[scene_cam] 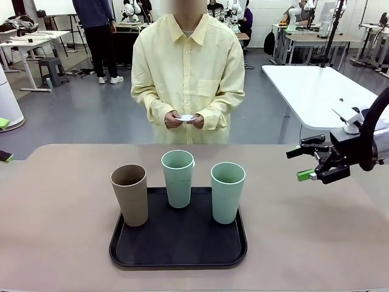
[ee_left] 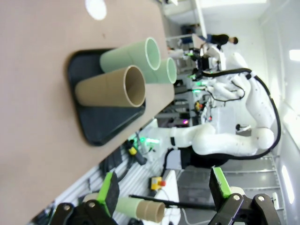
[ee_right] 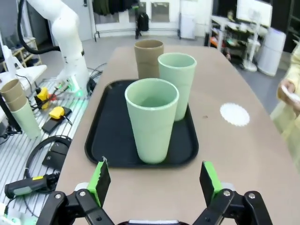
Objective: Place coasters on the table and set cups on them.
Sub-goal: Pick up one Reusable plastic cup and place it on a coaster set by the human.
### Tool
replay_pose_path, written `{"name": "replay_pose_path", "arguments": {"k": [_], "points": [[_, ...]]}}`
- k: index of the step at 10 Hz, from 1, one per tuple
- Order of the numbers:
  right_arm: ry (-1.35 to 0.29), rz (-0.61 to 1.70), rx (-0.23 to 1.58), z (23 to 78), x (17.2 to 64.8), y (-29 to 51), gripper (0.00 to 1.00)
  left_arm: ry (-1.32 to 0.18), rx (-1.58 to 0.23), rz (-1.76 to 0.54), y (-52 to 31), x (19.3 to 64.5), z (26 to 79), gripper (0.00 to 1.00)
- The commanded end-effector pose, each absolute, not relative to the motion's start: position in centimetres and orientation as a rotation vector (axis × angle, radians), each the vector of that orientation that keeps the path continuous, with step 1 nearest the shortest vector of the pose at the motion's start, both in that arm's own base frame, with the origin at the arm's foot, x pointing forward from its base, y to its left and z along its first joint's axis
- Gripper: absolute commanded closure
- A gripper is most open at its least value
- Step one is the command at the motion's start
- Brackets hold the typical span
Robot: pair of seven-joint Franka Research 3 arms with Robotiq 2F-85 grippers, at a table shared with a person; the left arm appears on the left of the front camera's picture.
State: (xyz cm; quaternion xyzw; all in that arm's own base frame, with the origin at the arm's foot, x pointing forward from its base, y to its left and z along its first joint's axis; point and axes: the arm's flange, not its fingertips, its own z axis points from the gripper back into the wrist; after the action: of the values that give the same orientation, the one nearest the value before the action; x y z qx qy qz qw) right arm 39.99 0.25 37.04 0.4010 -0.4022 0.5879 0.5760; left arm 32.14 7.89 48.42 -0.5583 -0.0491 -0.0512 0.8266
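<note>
Beige surface (scene_cam: 61, 201) carries a black tray (scene_cam: 176, 237) near the robot's edge, with a tan cup (scene_cam: 129, 194), a rear mint cup (scene_cam: 177, 179) and a right mint cup (scene_cam: 228, 193) upright on it. One coaster (ee_right: 234, 114) lies flat on the bare surface between tray and person (scene_cam: 188, 67), who holds spare coasters (scene_cam: 186, 117) at the waist. Coaster laying looks partly done, and no cup is set yet. The right claw (scene_cam: 296, 165) hangs above the surface, well to the right of the tray, released and empty. The left claw (ee_left: 164, 187) is likewise spread wide with nothing in it, well apart from the tray. Next, probably, the rest of the coasters go down. A claw must then close round a cup's wall, lift it over the tray rim and stand it centred on a coaster.
</note>
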Motion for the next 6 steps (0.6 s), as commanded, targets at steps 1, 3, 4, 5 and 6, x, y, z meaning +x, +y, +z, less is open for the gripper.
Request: {"name": "replay_pose_path", "arguments": {"k": [1, 3, 4, 5, 6], "points": [[-1.040, 1.446, 1.068, 34.5, 41.4, 1.5, 0.00, -0.111, -1.196, -0.128, 8.0, 32.1, 48.3, 0.00], [-1.074, 1.482, 1.107, 32.8, 41.8, 2.8, 0.00, -0.111, -1.196, -0.128, 8.0, 32.1, 48.3, 0.00], [-1.067, 1.467, 1.123, 31.9, 42.5, 3.5, 0.00, -0.111, -1.196, -0.128, 8.0, 32.1, 48.3, 0.00], [-1.051, 1.449, 1.138, 31.0, 43.2, 4.0, 0.00, -0.111, -1.196, -0.128, 8.0, 32.1, 48.3, 0.00], [-1.035, 1.426, 1.147, 30.2, 43.4, 4.7, 0.00, -0.111, -1.196, -0.128, 8.0, 32.1, 48.3, 0.00]]}}
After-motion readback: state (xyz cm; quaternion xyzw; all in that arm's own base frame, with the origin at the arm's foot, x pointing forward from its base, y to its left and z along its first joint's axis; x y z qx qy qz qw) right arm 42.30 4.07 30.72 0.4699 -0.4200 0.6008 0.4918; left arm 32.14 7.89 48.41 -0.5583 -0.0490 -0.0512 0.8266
